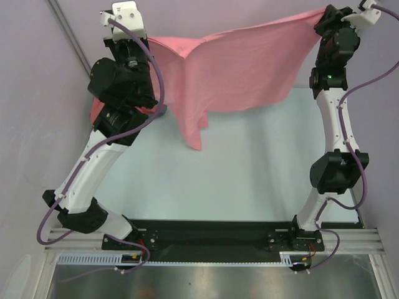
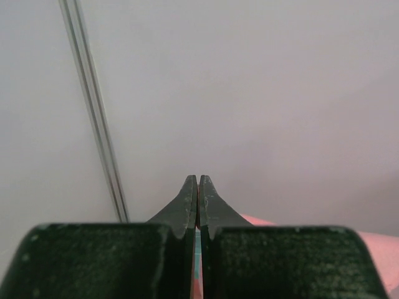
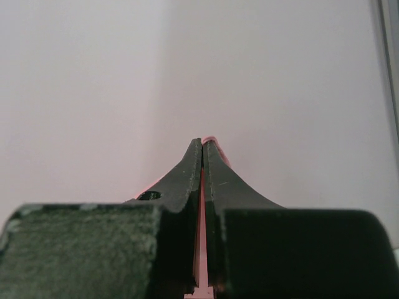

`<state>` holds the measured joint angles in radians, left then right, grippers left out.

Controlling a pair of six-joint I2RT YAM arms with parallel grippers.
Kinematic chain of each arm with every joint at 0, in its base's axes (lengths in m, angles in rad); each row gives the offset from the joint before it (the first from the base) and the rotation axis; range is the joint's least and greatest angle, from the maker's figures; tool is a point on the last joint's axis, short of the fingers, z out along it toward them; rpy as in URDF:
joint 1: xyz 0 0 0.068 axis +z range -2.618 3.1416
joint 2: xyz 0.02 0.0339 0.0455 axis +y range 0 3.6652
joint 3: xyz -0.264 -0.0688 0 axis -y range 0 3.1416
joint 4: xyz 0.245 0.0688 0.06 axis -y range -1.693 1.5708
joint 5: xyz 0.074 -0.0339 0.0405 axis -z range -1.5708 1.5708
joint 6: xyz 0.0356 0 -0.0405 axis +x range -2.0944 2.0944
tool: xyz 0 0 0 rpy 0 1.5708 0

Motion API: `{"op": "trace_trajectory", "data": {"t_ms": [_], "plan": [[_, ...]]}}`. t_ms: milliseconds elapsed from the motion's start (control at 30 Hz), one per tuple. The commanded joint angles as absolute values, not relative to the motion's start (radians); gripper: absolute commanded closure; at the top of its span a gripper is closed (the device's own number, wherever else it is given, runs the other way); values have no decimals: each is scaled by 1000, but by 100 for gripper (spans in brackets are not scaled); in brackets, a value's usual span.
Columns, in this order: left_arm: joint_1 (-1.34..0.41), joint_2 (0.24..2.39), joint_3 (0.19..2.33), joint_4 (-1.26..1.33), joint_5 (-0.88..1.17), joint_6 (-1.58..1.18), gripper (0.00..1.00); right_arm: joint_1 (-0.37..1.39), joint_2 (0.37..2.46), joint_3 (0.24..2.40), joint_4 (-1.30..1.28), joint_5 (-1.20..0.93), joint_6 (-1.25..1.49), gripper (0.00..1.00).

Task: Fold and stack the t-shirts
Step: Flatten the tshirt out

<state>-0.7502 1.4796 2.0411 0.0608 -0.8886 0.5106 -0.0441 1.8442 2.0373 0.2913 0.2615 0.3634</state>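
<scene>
The light salmon-pink t-shirt (image 1: 249,65) hangs in the air, stretched between my two raised arms, its lower part drooping to a point above the table (image 1: 262,174). My right gripper (image 1: 325,15) is shut on the shirt's top right corner; pink fabric shows between its fingers in the right wrist view (image 3: 202,142). My left gripper (image 1: 140,40) holds the top left corner; in the left wrist view (image 2: 197,180) its jaws are shut with a thin pink strip between them. A darker coral-red patch of fabric (image 1: 95,113) peeks out behind the left arm.
A plain wall stands close behind both grippers. A slanted metal pole (image 1: 68,31) runs at the back left and also shows in the left wrist view (image 2: 93,106). The arm bases sit on a black rail (image 1: 212,233) at the near edge.
</scene>
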Motion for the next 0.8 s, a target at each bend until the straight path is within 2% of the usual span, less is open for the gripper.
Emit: {"op": "trace_trajectory", "data": {"t_ms": [0, 167, 300, 533, 667, 767], "plan": [[-742, 1428, 2068, 140, -922, 614, 100, -41, 1800, 2079, 330, 299, 311, 100], [-744, 1330, 2056, 8, -832, 422, 100, -43, 1666, 1933, 374, 321, 321, 100], [-744, 1214, 2028, -116, -659, 275, 100, -41, 1540, 1823, 368, 328, 318, 100], [-745, 1074, 2019, -232, -364, 100, 100, -43, 1195, 1562, 339, 347, 301, 100], [-744, 1045, 2032, -294, -182, 14, 100, -46, 999, 1510, 270, 339, 276, 100], [-744, 1046, 2043, -331, -94, -60, 100, -49, 927, 1497, 221, 353, 253, 100]]}}
